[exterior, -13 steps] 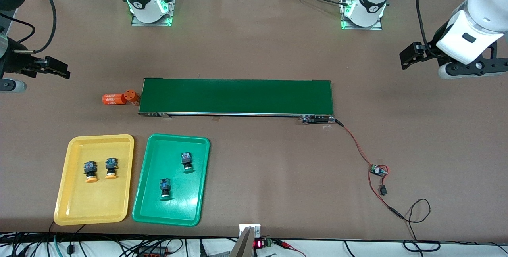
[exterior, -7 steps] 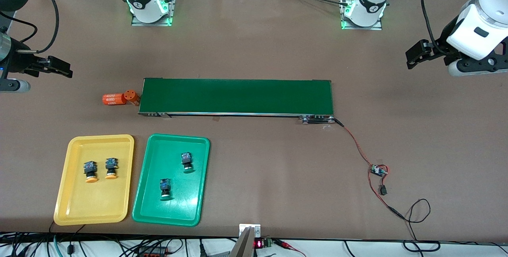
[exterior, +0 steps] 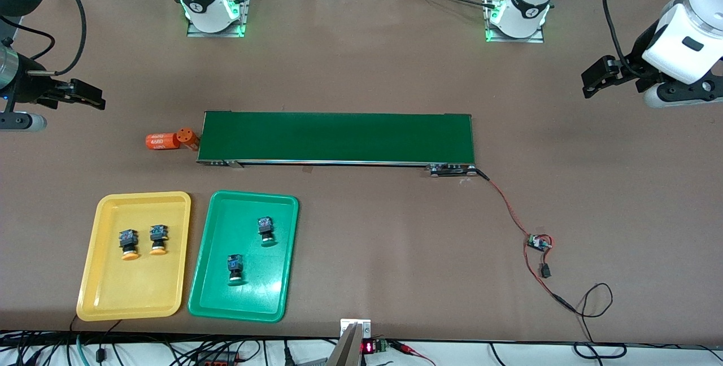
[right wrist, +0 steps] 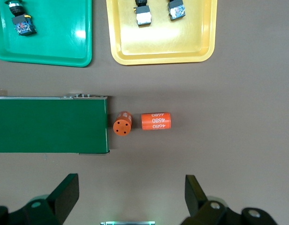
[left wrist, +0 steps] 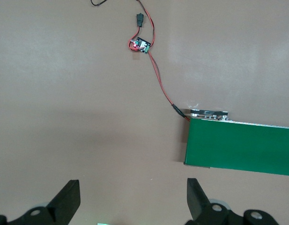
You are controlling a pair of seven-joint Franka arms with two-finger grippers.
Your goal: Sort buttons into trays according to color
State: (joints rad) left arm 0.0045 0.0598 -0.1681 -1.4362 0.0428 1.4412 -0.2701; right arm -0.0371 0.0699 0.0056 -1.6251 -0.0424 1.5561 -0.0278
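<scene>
Two orange-capped buttons (exterior: 129, 243) (exterior: 157, 239) lie side by side in the yellow tray (exterior: 141, 196). Two green-capped buttons (exterior: 266, 230) (exterior: 235, 269) lie in the green tray (exterior: 254, 195) beside it. Both trays sit near the front camera at the right arm's end of the table. My right gripper (exterior: 87, 97) hangs open and empty over bare table at that end; its wrist view (right wrist: 131, 182) shows both trays (right wrist: 161, 57) (right wrist: 41, 58). My left gripper (exterior: 596, 75) hangs open and empty over the table's other end (left wrist: 133, 187).
A long dark-green conveyor belt (exterior: 337, 137) lies across the middle of the table. Two orange cylinders marked 4680 (exterior: 161, 141) (exterior: 186, 137) rest at its end toward the right arm. A red-and-black wire runs from the belt's other end to a small circuit board (exterior: 539, 242).
The left arm has drawn back toward its own end of the table. The right gripper has shifted only slightly. The buttons and trays have not moved.
</scene>
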